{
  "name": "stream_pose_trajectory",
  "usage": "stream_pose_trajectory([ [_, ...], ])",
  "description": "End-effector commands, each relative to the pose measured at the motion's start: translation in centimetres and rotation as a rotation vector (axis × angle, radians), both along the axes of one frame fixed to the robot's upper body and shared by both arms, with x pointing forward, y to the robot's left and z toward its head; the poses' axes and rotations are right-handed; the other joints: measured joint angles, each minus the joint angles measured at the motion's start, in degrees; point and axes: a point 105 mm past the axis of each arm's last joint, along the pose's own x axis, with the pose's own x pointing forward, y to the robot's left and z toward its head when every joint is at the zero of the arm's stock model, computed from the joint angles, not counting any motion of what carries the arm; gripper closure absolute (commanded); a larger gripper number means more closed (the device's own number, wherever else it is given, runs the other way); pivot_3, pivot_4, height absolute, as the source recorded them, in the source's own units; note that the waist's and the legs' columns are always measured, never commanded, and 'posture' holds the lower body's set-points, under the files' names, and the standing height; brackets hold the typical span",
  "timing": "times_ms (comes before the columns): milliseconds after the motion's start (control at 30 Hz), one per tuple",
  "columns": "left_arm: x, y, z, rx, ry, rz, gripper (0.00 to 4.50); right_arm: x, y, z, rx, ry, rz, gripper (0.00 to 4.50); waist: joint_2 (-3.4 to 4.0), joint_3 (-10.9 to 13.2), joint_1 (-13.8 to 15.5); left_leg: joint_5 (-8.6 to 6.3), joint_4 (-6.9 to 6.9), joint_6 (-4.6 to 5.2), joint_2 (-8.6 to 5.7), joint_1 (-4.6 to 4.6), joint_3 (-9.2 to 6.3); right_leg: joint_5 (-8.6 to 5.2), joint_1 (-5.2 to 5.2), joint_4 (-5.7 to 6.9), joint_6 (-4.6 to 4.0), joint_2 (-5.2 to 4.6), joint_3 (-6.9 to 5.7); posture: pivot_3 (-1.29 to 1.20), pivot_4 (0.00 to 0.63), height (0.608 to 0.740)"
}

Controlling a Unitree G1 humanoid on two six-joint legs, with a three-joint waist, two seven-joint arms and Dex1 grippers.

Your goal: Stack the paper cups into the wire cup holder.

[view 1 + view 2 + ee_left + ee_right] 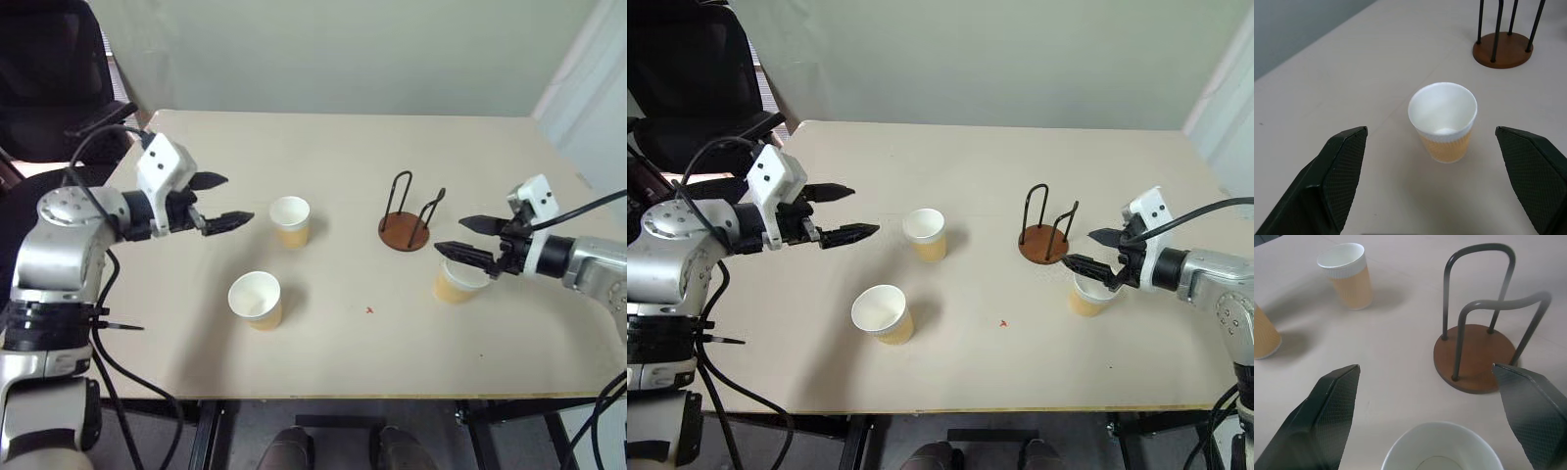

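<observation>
Three tan paper cups stand upright on the table. One cup (pixel 290 221) is in the middle, with my left gripper (pixel 235 199) open just to its left, higher than it and apart from it. The left wrist view shows this cup (pixel 1442 122) ahead, between the fingers (pixel 1337 176). A second cup (pixel 256 300) stands nearer the front edge. The third cup (pixel 458 281) sits right of the wire cup holder (pixel 405 231), which is empty. My right gripper (pixel 449 236) hovers open just above that cup's rim (pixel 1442 448), pointing toward the holder (pixel 1474 357).
The beige table (pixel 343 147) has open surface behind the cups and holder. A small red mark (pixel 369 310) lies near the front. A black chair (pixel 49 69) stands beyond the table's left corner.
</observation>
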Motion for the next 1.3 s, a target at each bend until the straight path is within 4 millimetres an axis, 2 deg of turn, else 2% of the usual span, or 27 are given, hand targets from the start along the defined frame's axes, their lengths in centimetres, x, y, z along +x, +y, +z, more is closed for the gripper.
stream_pose_trajectory([
  [33, 0.2, -0.1, 2.0, -0.016, -0.079, 0.009, 0.0, 0.2, 0.0, 1.8, -0.01, -0.078, 0.005, 0.02, 0.0, 0.0, 0.0, 0.0, 0.0, 0.0, 0.0, 0.01, 0.01, 0.0, 0.0, 0.01, -0.01, 0.0, 0.01, 0.0, 0.15, 0.74],
  [167, 0.9, -0.8, 1.7, -0.017, -0.078, 0.005, 0.0, 0.2, -0.1, 1.8, 0.012, -0.093, -0.034, 0.02, -0.02, 0.0, 0.1, 0.02, 0.03, 0.01, -0.01, 0.02, -0.04, 0.02, 0.04, 0.02, -0.03, -0.01, -0.02, 0.0, 0.15, 0.74],
  [400, -0.4, -2.8, 2.0, -0.003, -0.011, -0.166, 0.0, -0.4, -0.1, 1.5, 0.029, -0.033, -0.056, 0.02, -0.02, 0.0, 0.0, 0.02, -0.02, 0.0, 0.0, 0.01, 0.0, 0.02, 0.02, -0.03, -0.03, -0.01, -0.01, 0.0, 0.15, 0.74],
  [567, -0.5, -4.9, 2.8, 0.007, -0.034, -0.268, 0.0, 0.1, 0.0, 1.1, 0.015, 0.029, -0.108, 0.02, -0.02, 0.0, 0.0, 0.03, 0.03, -0.01, -0.02, 0.0, -0.01, 0.03, 0.02, -0.01, -0.01, -0.03, -0.01, 0.0, 0.15, 0.74],
  [800, -1.1, -6.1, 2.7, 0.024, -0.028, -0.338, 0.0, 2.0, -0.4, 1.2, 0.0, 0.027, -0.162, 0.02, -0.02, 0.0, -0.3, 0.04, 0.01, 0.0, 0.03, 0.05, -0.02, 0.07, 0.02, 0.03, -0.03, -0.03, -0.02, 0.0, 0.15, 0.74],
  [933, -2.2, -6.2, 2.3, 0.03, -0.002, -0.386, 0.0, 3.3, 0.5, 0.8, 0.002, 0.036, -0.154, 0.02, -0.01, 0.0, -0.4, 0.04, -0.02, 0.0, 0.03, 0.04, 0.0, 0.06, -0.02, -0.01, -0.02, -0.03, -0.01, 0.0, 0.15, 0.74],
  [1300, -2.0, -5.8, 2.1, 0.027, -0.017, -0.355, 0.0, 6.7, 1.5, -0.3, 0.002, 0.027, -0.191, 0.02, -0.01, 0.0, -0.5, 0.06, -0.01, 0.03, 0.02, 0.01, -0.03, 0.07, -0.06, 0.01, -0.04, -0.04, -0.03, 0.0, 0.15, 0.74],
])
